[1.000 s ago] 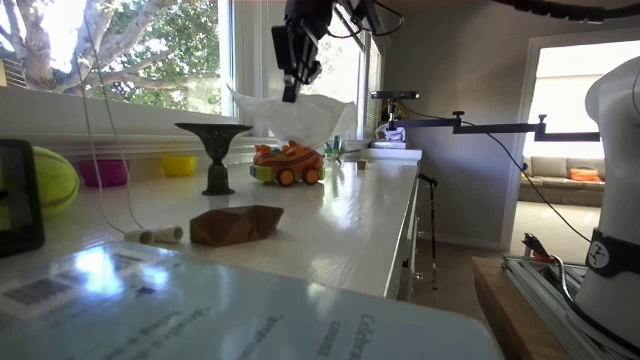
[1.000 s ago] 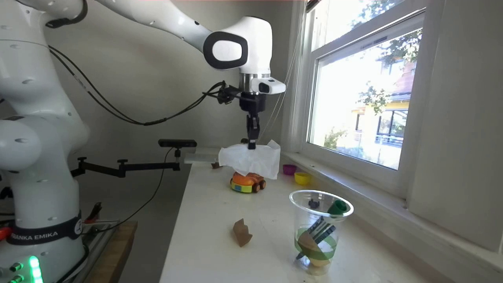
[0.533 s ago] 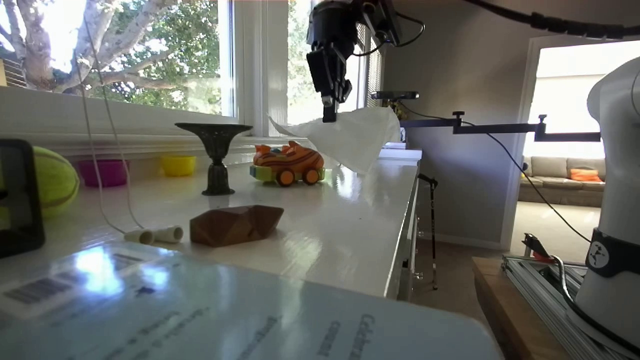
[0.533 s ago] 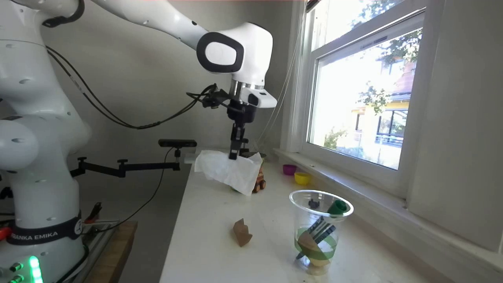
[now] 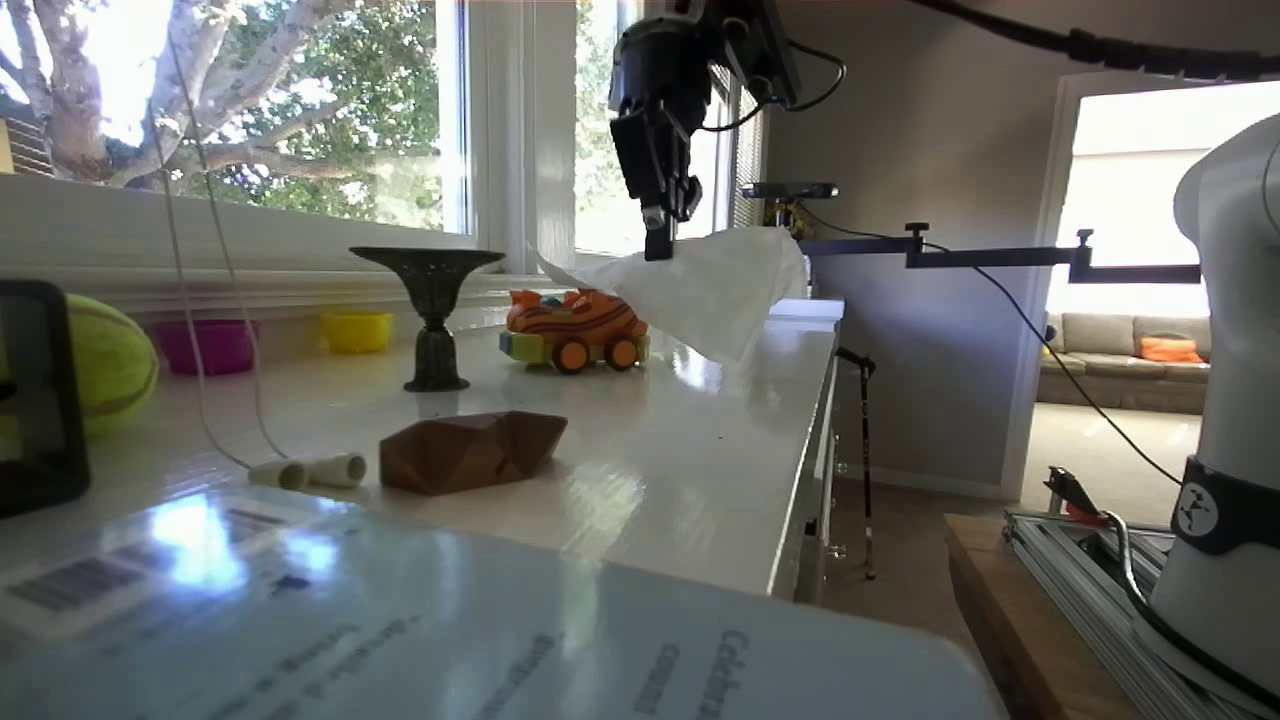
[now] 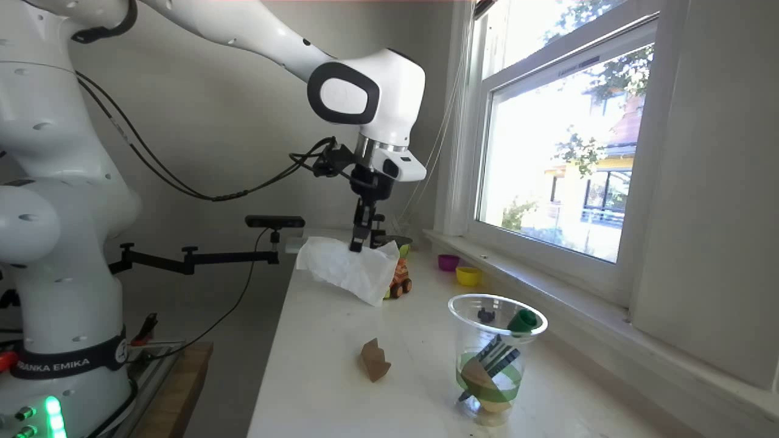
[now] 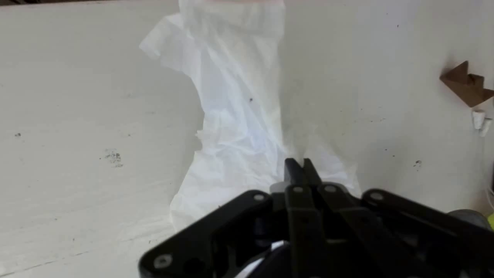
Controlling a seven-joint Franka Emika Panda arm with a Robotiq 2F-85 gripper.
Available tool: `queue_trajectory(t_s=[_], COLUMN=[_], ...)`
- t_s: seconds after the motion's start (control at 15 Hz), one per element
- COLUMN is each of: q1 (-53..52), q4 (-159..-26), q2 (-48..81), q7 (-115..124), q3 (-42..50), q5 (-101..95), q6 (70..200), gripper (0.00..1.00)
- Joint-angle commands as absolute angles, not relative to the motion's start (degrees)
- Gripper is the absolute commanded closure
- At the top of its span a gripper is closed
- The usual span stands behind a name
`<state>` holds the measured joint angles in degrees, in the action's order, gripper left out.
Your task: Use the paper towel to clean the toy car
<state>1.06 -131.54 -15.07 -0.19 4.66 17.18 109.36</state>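
My gripper (image 5: 660, 248) is shut on a white paper towel (image 5: 728, 295) and holds it above the white counter. In the wrist view the fingertips (image 7: 299, 163) pinch the crumpled towel (image 7: 241, 112), which spreads out on both sides. The orange striped toy car (image 5: 575, 335) with a green base stands on the counter, left of and below the gripper. The towel's left edge overlaps the car's top there; I cannot tell whether they touch. In an exterior view the towel (image 6: 347, 267) hides most of the car (image 6: 400, 281). The car is out of view in the wrist view.
A dark goblet (image 5: 436, 310) stands beside the car. A brown faceted block (image 5: 465, 452), purple cup (image 5: 207, 346), yellow cup (image 5: 357, 332) and tennis ball (image 5: 108, 360) are nearby. A clear cup (image 6: 496, 365) and brown piece (image 6: 373, 360) stand on the counter (image 6: 328, 395).
The gripper with the towel has moved from over the car toward the counter's robot-side edge, and lower. In the last half second it has come down slightly more. The car stays in place.
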Motion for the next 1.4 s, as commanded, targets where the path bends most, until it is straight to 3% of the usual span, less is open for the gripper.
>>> queue_trajectory(t_s=[0.0,0.87,1.33], q1=[0.9,3.1,3.1], q4=[-129.4,-121.1,-121.7], q2=[-12.2,-1.9,-2.4], q7=[-1.1,3.0,2.3], q3=[4.4,5.1,4.3], q5=[19.7,19.1,19.0], q6=[109.5,115.0,115.2], gripper=[1.00,1.00,1.00])
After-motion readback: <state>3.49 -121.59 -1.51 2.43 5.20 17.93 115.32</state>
